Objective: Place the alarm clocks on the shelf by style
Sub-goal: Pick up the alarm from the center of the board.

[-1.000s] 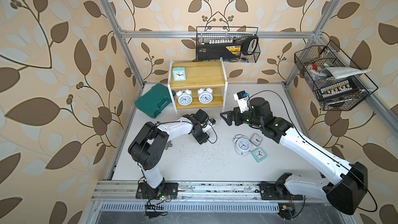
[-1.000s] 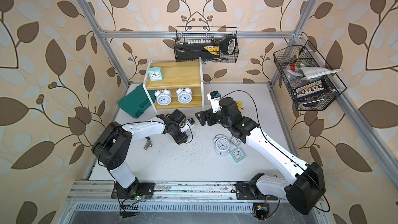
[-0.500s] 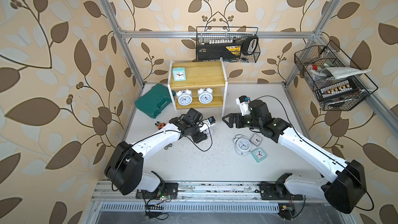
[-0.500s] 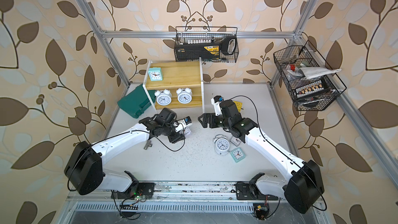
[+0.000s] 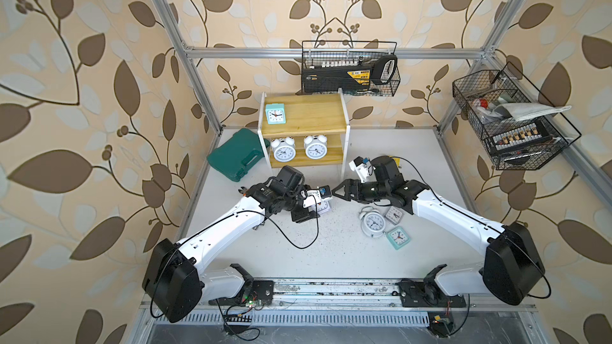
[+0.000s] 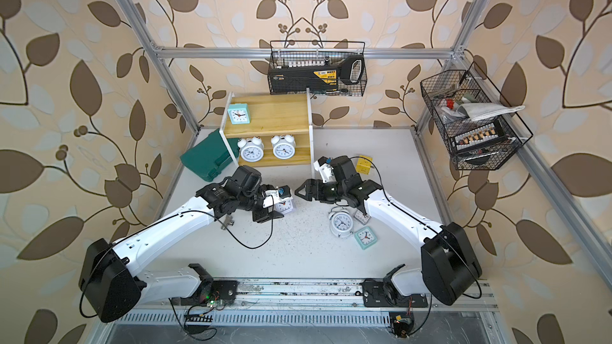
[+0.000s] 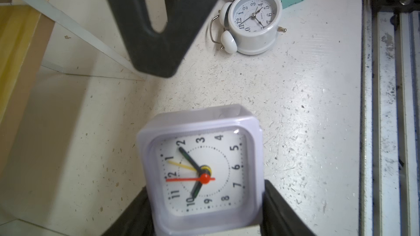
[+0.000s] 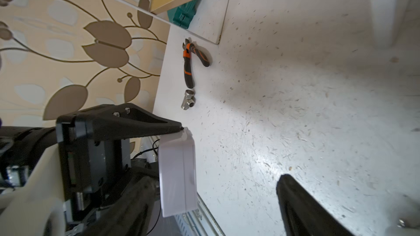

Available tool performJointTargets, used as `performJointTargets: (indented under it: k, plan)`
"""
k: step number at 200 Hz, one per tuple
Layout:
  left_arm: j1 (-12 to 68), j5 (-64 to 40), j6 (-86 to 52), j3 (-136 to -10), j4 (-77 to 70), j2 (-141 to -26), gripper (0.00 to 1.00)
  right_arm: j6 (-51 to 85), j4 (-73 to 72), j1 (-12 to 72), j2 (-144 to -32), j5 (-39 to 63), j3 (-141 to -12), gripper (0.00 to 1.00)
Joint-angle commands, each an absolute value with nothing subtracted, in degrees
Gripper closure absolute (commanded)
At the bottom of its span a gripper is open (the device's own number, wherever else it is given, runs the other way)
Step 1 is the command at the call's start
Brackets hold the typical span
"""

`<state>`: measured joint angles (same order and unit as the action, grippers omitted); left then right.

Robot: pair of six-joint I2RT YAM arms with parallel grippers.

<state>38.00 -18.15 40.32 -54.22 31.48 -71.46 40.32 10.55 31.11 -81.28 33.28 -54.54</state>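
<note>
My left gripper is shut on a pale white-lilac square alarm clock, held well above the table in front of the shelf. My right gripper is open and points at that clock from the right, its tips close beside it. A mint-green square clock stands on the top board. Two round twin-bell clocks stand on the lower board. On the table lie a twin-bell clock, a greyish square clock and a mint-green one.
A teal case lies left of the shelf, and a yellow cube sits behind my right arm. Orange-black pliers and a metal fitting lie under my left arm. Wire baskets hang on the walls.
My left arm has swung outward, lifting the lilac clock. My right gripper has come down and left to meet it, with its jaws a little narrower.
</note>
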Motion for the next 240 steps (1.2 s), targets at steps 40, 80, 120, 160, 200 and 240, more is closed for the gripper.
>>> performJointTargets:
  k: [40, 80, 120, 160, 200, 240]
  plan:
    - [38.6, -20.3, 42.6, -53.4, 31.3, -69.9, 0.52, 42.8, 5.8, 33.5, -86.4, 42.1, -56.6, 0.23]
    - [38.6, -20.4, 42.5, -52.9, 31.3, -69.1, 0.52, 42.1, 6.3, 34.0, -88.3, 41.7, -58.1, 0.32]
    - [38.6, -20.6, 42.5, -52.7, 31.3, -68.8, 0.52, 41.9, 6.0, 34.5, -89.8, 42.2, -58.8, 0.44]
    - [38.6, -20.7, 42.5, -52.5, 31.1, -68.5, 0.52, 41.5, 6.0, 34.6, -90.2, 42.1, -58.9, 0.54]
    - [38.6, -20.7, 42.1, -52.2, 31.1, -68.1, 0.50, 40.2, 6.2, 34.5, -89.7, 41.9, -58.5, 0.73]
    - [38.5, -20.8, 40.7, -52.4, 31.8, -68.4, 0.22, 38.5, 6.3, 33.3, -88.2, 42.1, -57.5, 0.78]
